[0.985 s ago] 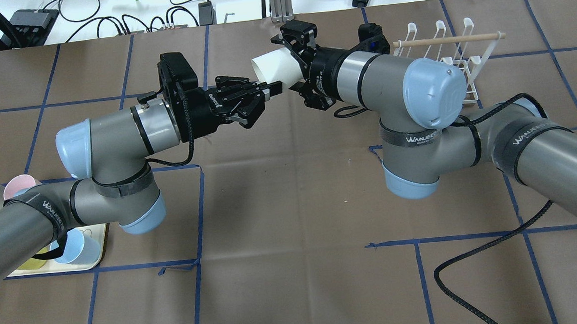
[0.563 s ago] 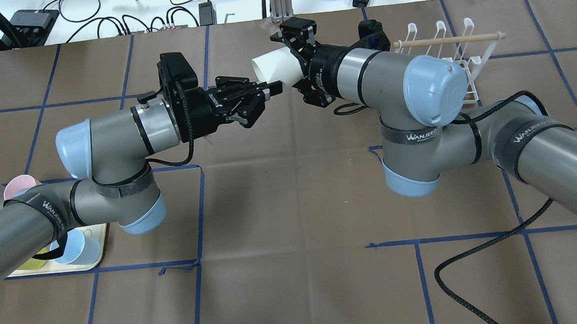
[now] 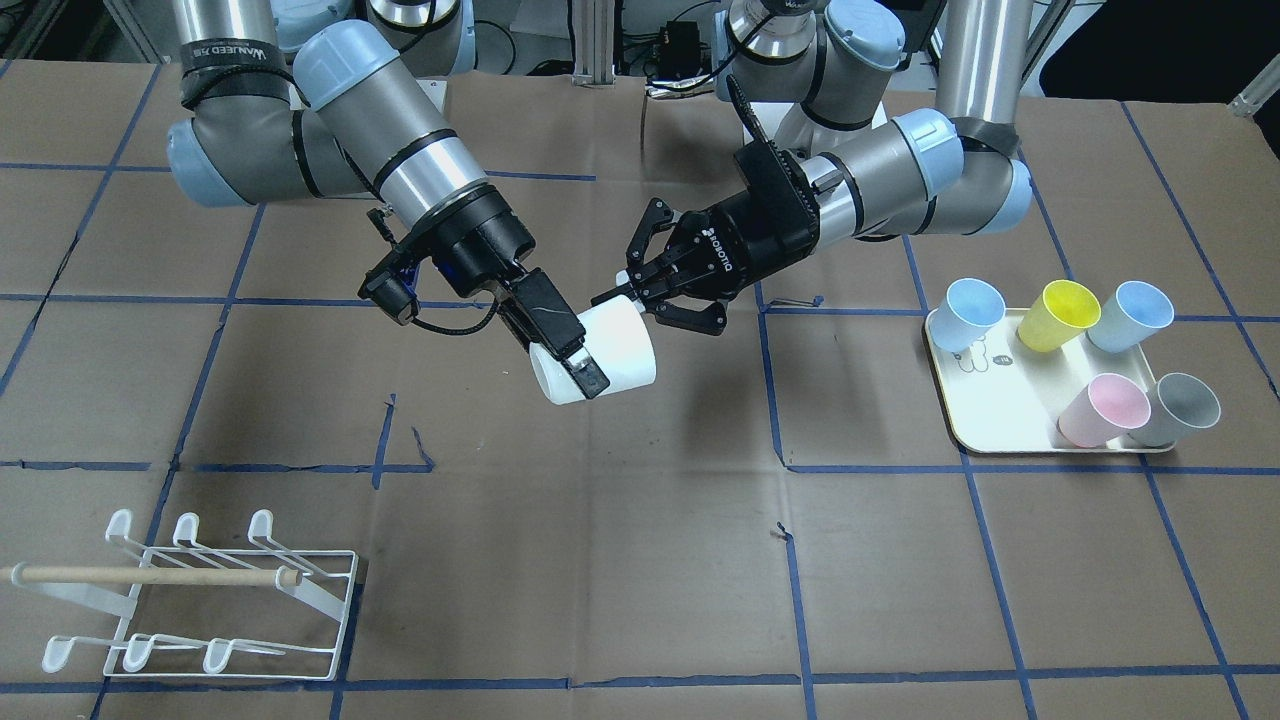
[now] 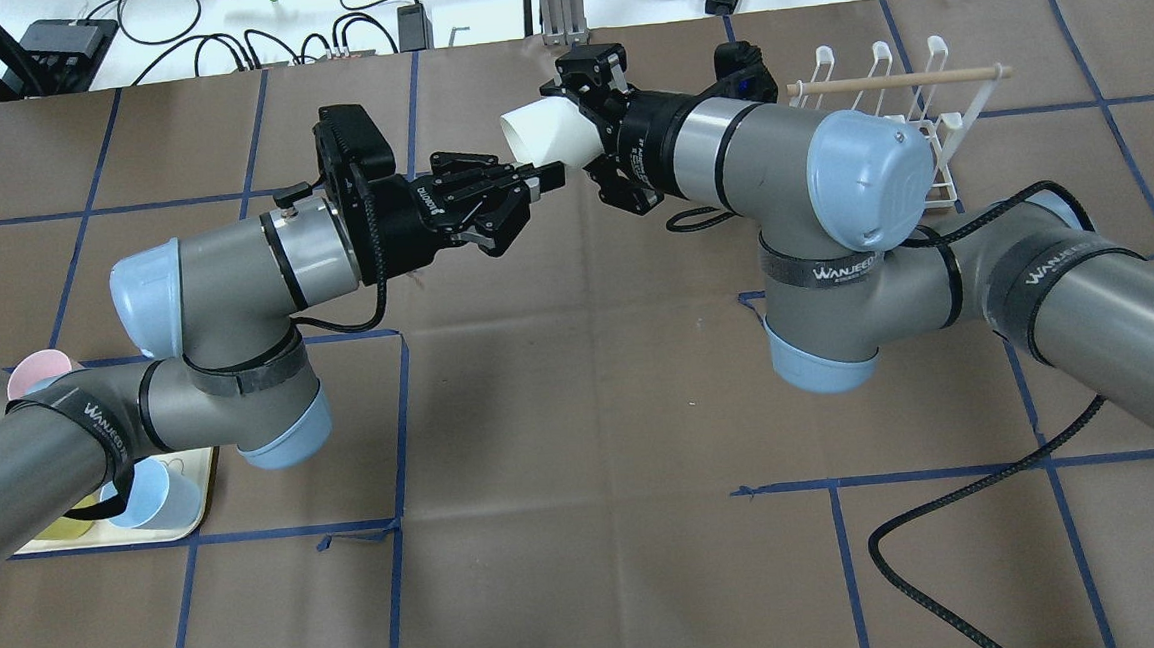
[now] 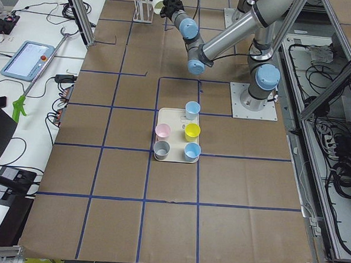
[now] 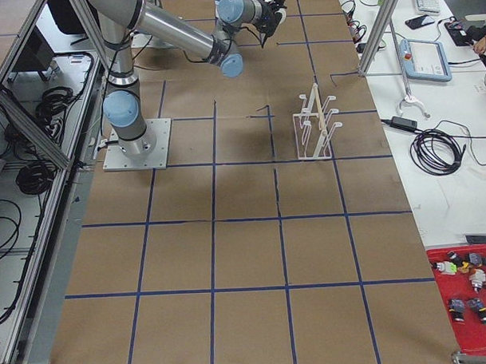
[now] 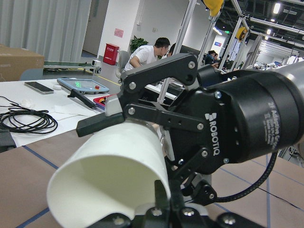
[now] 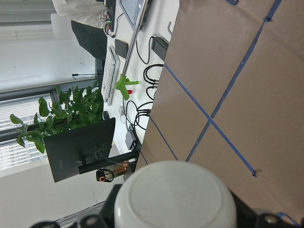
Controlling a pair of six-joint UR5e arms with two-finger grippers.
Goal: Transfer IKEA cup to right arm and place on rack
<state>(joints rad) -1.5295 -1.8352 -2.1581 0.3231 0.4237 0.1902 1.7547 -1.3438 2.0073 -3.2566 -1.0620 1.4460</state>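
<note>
**A:** Brown paper-covered table, gridded in blue tape. In mid-air above it, the black two-finger right gripper is closing around the white tapered cup, base toward its palm. Its far finger is hidden behind the cup.

**B:** And the black left gripper?

**A:** Fingertips drawn close at the cup's mouth. Pinching the rim.

**B:** Further out?

**A:** The white wire rack with a wooden dowel stands well apart, on the robot's right. Five coloured cups sit on a cream tray at the opposite side.
</note>
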